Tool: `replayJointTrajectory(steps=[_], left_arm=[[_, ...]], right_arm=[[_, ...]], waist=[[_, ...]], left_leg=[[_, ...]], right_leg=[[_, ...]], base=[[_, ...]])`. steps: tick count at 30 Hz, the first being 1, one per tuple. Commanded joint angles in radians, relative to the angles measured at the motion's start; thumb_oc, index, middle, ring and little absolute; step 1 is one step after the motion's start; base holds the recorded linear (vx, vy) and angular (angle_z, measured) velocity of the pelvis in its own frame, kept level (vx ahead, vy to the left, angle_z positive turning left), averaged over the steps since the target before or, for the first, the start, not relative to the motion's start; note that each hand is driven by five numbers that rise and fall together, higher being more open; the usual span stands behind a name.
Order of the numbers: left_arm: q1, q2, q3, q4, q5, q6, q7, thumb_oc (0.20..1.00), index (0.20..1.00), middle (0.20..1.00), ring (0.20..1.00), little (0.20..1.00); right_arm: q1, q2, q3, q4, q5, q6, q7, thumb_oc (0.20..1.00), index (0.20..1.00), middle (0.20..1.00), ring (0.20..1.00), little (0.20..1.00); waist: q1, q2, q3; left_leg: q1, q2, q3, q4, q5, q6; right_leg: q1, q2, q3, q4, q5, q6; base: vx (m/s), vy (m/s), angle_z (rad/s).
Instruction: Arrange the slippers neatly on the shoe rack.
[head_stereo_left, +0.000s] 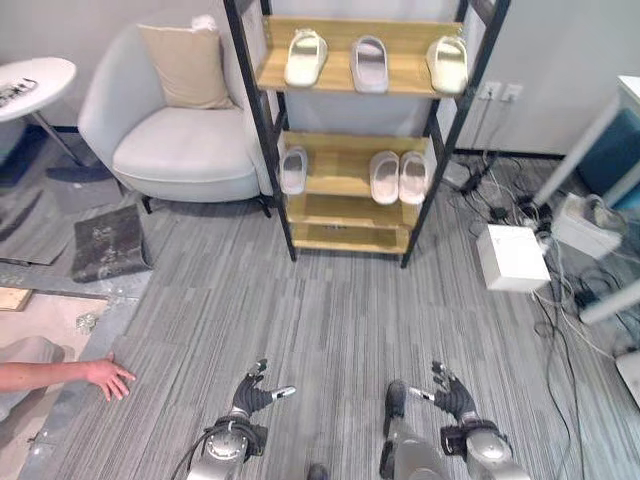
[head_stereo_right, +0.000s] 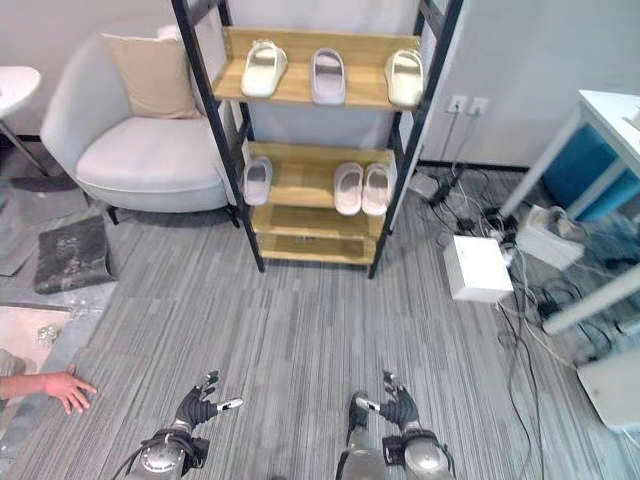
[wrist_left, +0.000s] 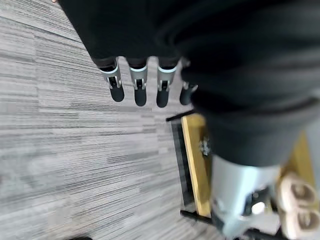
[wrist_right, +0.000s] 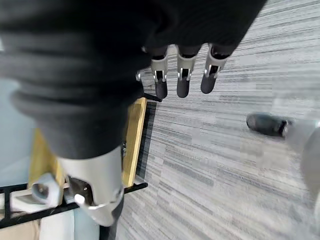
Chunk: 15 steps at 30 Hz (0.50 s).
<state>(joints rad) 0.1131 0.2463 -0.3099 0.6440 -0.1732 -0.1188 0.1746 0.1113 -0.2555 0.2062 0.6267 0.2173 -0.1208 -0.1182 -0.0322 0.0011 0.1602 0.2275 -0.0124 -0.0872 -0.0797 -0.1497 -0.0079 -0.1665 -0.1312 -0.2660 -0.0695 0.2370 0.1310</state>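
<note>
Person's hand (head_stereo_left: 108, 378): arm cut by frame edge. Round table (head_stereo_left: 35, 80) cut off too.

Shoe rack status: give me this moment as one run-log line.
shoe rack: three slippers top shelf, three middle | left hand: open, empty, high over floor | right hand: open, empty | person's hand: on floor, left
</note>
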Motion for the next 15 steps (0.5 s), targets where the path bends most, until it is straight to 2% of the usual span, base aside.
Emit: replayJointTrajectory(steps=[1,4,5,7,8,9,11,13,14,15], left_arm=[[-0.049,0.049,0.02,-0.05,0.029,-0.039,0.0,1.0,1.0,1.0,1.0,1.0],[-0.044,0.054,0.015,-0.055,0.026,-0.04,-0.003,1.0,1.0,1.0,1.0,1.0],[-0.047,0.057,0.01,-0.065,0.021,-0.041,-0.001,1.0,1.0,1.0,1.0,1.0],[-0.06,0.06,-0.001,-0.065,0.01,-0.045,-0.001,1.0,1.0,1.0,1.0,1.0],[-0.074,0.066,-0.008,-0.071,-0.001,-0.05,-0.001,1.0,1.0,1.0,1.0,1.0],[-0.074,0.067,-0.008,-0.072,-0.001,-0.05,-0.001,1.0,1.0,1.0,1.0,1.0],[-0.086,0.072,-0.013,-0.08,-0.006,-0.047,0.003,1.0,1.0,1.0,1.0,1.0],[-0.09,0.078,-0.014,-0.091,-0.01,-0.047,0.004,1.0,1.0,1.0,1.0,1.0],[-0.09,0.082,-0.015,-0.091,-0.006,-0.047,0.006,1.0,1.0,1.0,1.0,1.0],[-0.088,0.085,-0.013,-0.089,-0.003,-0.044,0.006,1.0,1.0,1.0,1.0,1.0]], right_arm=[[-0.057,-0.02,-0.012,-0.055,0.024,-0.045,0.002,1.0,1.0,1.0,1.0,1.0],[-0.051,-0.025,-0.01,-0.058,0.043,-0.053,0.011,1.0,1.0,1.0,1.0,1.0],[-0.052,-0.028,-0.009,-0.059,0.055,-0.059,0.011,1.0,1.0,1.0,1.0,1.0],[-0.054,-0.033,-0.003,-0.064,0.072,-0.066,0.012,1.0,1.0,1.0,1.0,1.0],[-0.059,-0.042,0.004,-0.064,0.082,-0.07,0.013,1.0,1.0,1.0,1.0,1.0],[-0.06,-0.042,0.004,-0.063,0.082,-0.07,0.013,1.0,1.0,1.0,1.0,1.0],[-0.069,-0.042,0.009,-0.065,0.092,-0.067,0.008,1.0,1.0,1.0,1.0,1.0],[-0.071,-0.041,0.009,-0.067,0.103,-0.072,0.006,1.0,1.0,1.0,1.0,1.0],[-0.077,-0.039,0.013,-0.063,0.101,-0.075,0.002,1.0,1.0,1.0,1.0,1.0],[-0.082,-0.037,0.015,-0.06,0.099,-0.075,0.004,1.0,1.0,1.0,1.0,1.0]], waist=[[0.003,-0.046,0.012],[0.006,-0.044,0.004],[0.01,-0.047,0.009],[0.028,-0.067,0.033],[0.051,-0.086,0.056],[0.051,-0.085,0.057],[0.066,-0.097,0.07],[0.083,-0.117,0.081],[0.099,-0.116,0.085],[0.101,-0.12,0.081]], left_leg=[[0.004,-0.027,-0.029,0.123,-0.013,-0.011],[-0.026,-0.016,-0.02,0.255,0.055,-0.06],[-0.067,-0.008,-0.006,0.362,0.107,-0.095],[-0.145,-0.013,0.017,0.501,0.168,-0.134],[-0.21,-0.029,0.017,0.624,0.191,-0.142],[-0.214,-0.028,0.017,0.631,0.188,-0.142],[-0.279,-0.009,0.036,0.636,0.182,-0.114],[-0.371,-0.014,0.039,0.588,0.132,-0.079],[-0.402,-0.014,0.039,0.534,0.091,-0.063],[-0.407,-0.022,0.035,0.48,0.079,-0.05]], right_leg=[[0.025,-0.027,-0.017,0.003,-0.034,0.059],[0.066,0.003,-0.044,0.014,-0.08,0.026],[0.089,0.012,-0.053,0.019,-0.104,0.01],[0.13,0.013,-0.055,0.02,-0.135,-0.015],[0.163,0.014,-0.054,0.023,-0.159,-0.032],[0.162,0.015,-0.055,0.024,-0.158,-0.032],[0.188,0.027,-0.046,0.011,-0.185,-0.048],[0.214,0.029,-0.032,-0.001,-0.211,-0.05],[0.23,0.042,-0.019,-0.008,-0.227,-0.049],[0.23,0.045,-0.015,-0.009,-0.235,-0.048]], base=[[0.41,-0.074,0.25],[0.36,-0.067,0.05],[0.26,-0.078,0.01],[0.26,-0.107,0.03],[0.2,-0.096,0.09],[0.21,-0.097,-0.05],[0.18,-0.067,-0.11],[0.24,-0.056,0.09],[0.25,-0.014,0.31],[0.26,0.037,0.32]])
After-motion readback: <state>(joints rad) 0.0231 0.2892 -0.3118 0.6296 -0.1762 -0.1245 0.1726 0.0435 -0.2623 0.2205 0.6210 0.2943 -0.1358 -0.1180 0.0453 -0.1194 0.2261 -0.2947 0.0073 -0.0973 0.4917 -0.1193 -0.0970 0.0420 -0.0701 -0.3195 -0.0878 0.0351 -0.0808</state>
